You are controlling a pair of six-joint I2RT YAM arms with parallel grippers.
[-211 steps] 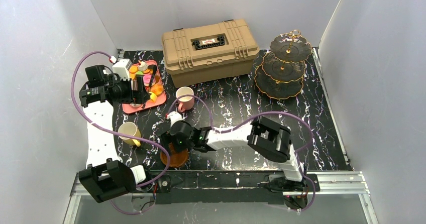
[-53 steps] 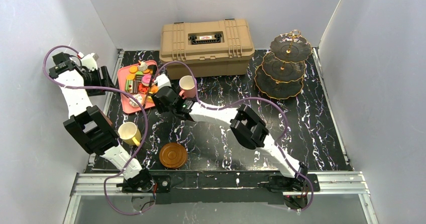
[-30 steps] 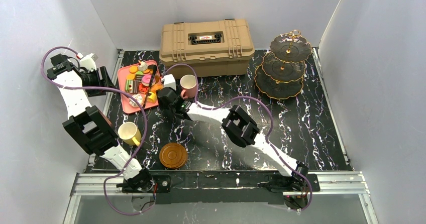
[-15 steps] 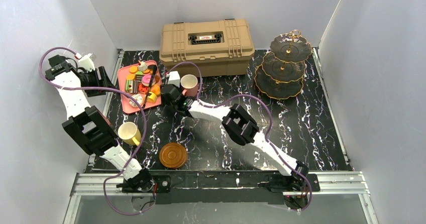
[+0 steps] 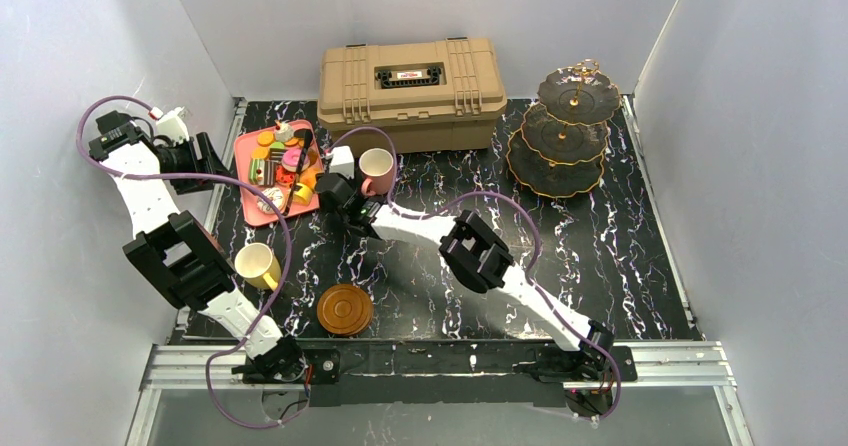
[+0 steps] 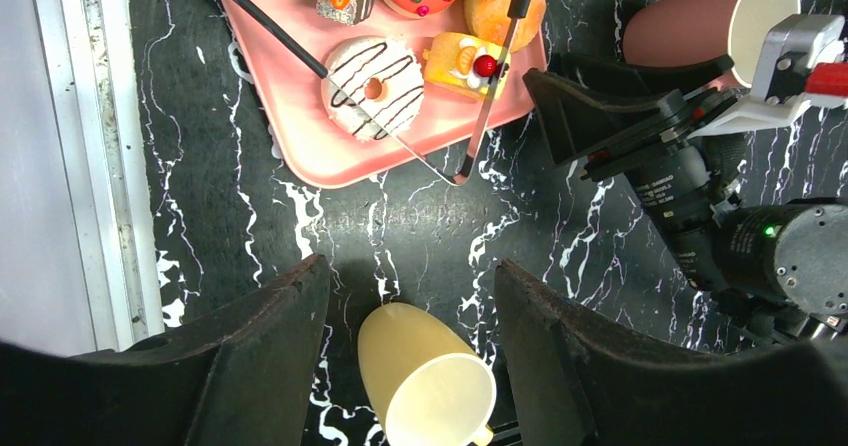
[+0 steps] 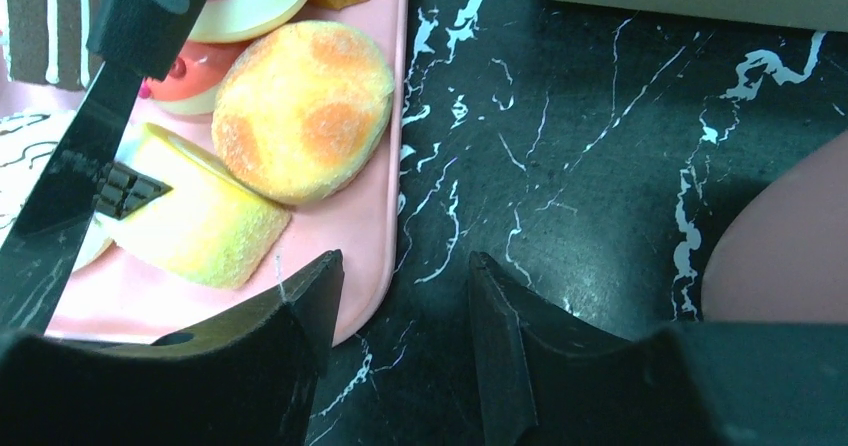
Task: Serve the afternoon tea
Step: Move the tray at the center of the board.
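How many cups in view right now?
2. Pink cup in front of the tan toolbox; yellow cup front-left, left of the brown saucer stack. None appear hidden.

R arm (image 5: pixel 415 228) crosses table (image 5: pixel 620 256) ctr; open lane to stand (image 5: pixel 562 138) at right.

Nothing legible in any view. Only a small red-and-white label (image 5: pixel 409 74) on the black plate atop the toolbox (image 5: pixel 420 101) lid, seen from above, too small to read. No readable marks on the arms, cups or tray.
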